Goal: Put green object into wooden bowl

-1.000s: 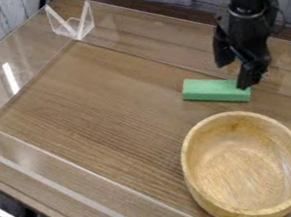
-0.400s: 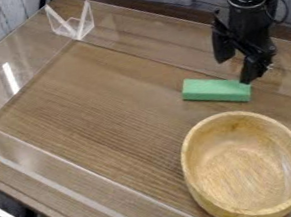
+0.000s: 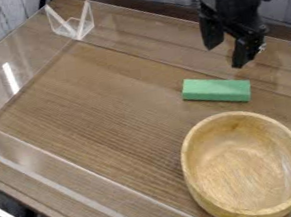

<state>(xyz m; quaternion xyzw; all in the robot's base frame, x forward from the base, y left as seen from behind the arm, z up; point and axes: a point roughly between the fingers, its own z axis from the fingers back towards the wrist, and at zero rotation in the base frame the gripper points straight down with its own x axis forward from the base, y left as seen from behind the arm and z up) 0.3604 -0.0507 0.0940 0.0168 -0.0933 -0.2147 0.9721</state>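
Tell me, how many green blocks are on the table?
1. The green block lies flat on the wooden table, just beyond the wooden bowl and below the open gripper. The bowl looks empty, and nothing seems hidden.

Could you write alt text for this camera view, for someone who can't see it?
A black robot pincer hangs open above a wooden table, holding nothing. Just below it a small green block lies flat on the wood, and nearer the camera sits an empty round wooden bowl. Clear plastic walls edge the table.
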